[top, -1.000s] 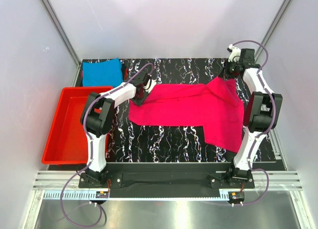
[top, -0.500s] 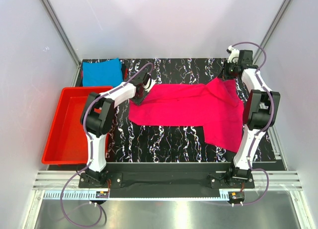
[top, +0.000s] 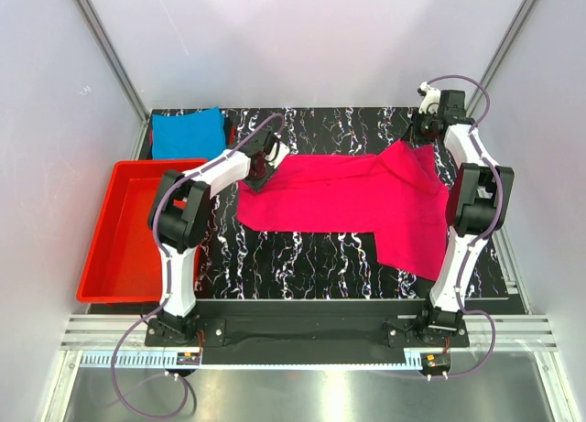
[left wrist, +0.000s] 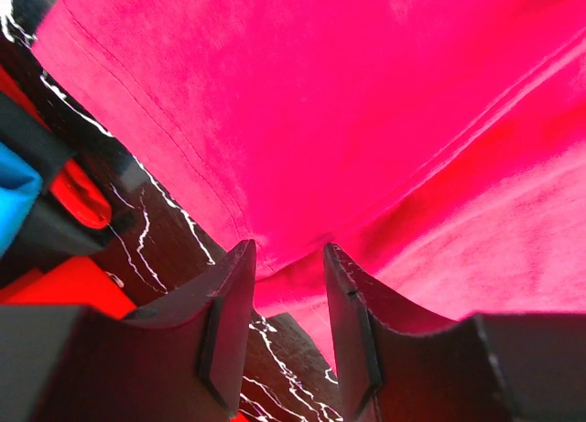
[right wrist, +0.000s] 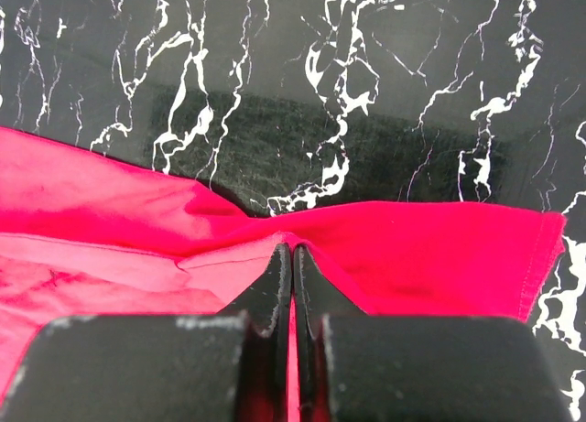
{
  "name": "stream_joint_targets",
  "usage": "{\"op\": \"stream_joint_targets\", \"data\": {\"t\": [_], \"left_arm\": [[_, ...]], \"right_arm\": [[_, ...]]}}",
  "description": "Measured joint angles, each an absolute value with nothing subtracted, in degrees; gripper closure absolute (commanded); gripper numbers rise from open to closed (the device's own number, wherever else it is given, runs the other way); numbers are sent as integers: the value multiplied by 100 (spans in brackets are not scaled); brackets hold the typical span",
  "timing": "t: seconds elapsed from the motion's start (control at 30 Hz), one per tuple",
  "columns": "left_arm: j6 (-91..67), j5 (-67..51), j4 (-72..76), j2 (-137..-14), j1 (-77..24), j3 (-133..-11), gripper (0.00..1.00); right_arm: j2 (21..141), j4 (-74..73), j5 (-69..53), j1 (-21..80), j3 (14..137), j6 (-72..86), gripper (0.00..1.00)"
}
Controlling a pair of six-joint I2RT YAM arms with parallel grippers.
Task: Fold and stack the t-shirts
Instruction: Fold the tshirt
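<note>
At the left of the black, white-veined marbled bench (top: 302, 257) stands the rigid red plastic tray (top: 119, 239). Beyond its far edge, in the far left corner, the turquoise-blue cloth t-shirt (top: 188, 132) lies as a compact folded square. That garment appears finished, so the step in hand is judged to be the folding of the second shirt. The left gripper (left wrist: 286, 257) stands at the left end of the bright magenta-pink cloth t-shirt (top: 348, 198). Its jaws are partly apart and straddle a bunched corner of the cloth, with a gap visible on both sides, so no clamping is evident. The magenta shirt lies in the middle and right of the bench, well apart from the turquoise one. Its long axis runs left to right, and a broad lobe at the right end turns toward the near edge. The collar cannot be told from the hem, so the heading of the garment is not determined. The right gripper (right wrist: 292, 253) is at the far right corner of the shirt, with its jaws pressed together and a ridge of magenta cloth pinched between them. The next move probably calls for the left jaws to close on their corner. Both arms would then need to travel in step, keeping the held edge taut and level, or the fold will skew.
</note>
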State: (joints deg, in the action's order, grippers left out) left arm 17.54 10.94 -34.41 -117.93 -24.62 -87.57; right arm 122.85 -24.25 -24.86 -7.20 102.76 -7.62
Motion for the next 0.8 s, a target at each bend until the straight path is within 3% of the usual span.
{"op": "stream_joint_targets", "data": {"t": [0.8], "left_arm": [[1959,1229,-3321,-12049,-2438,-8877,61]], "right_arm": [[12385,-2488,-2438,-718,10388,-790,100]]}}
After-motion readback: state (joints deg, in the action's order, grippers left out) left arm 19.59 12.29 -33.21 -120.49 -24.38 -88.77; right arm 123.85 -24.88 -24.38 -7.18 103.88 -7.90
